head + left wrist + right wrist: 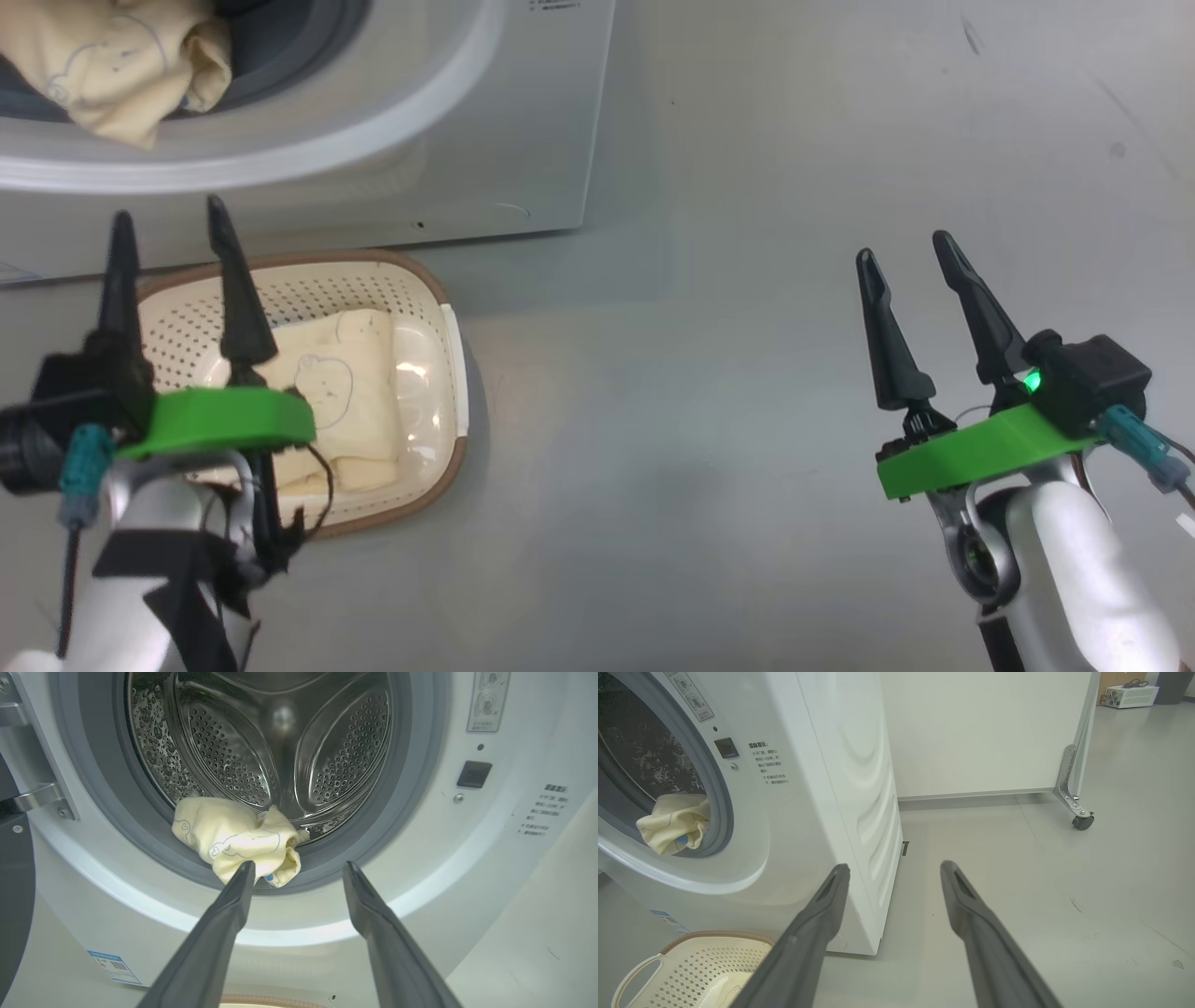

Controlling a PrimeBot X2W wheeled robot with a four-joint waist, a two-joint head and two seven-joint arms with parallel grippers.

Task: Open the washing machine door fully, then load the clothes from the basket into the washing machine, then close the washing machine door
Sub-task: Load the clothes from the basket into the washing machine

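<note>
1. The left gripper (pixel 169 209) has its fingers spread wide, with nothing between them. It hangs over the basket, tips pointing toward the machine's opening.
2. Directly beneath it, the basket (pixel 439 308) stands on the floor, close against the machine's front. A folded garment (pixel 359 392) of the clothes lies inside.
3. Ahead of the fingertips is the washing machine (pixel 420 882). A draped garment (pixel 233 835) hangs over the grey gasket (pixel 93 788) at the lower lip of the steel drum (pixel 224 756).
4. To the left of this gripper, the washing machine door (pixel 14 905) stands swung open beside its metal hinge (pixel 39 795).
5. The right gripper (pixel 904 245) is also spread and empty. It hangs well apart to the right, over bare floor past the machine's corner.
6. The floor (pixel 700 420) is smooth and pale grey, with a few dark scuffs.
7. Beyond the right gripper stands a white partition (pixel 971 732) on a caster (pixel 1083 821). A white box (pixel 1129 695) sits farther off.
</note>
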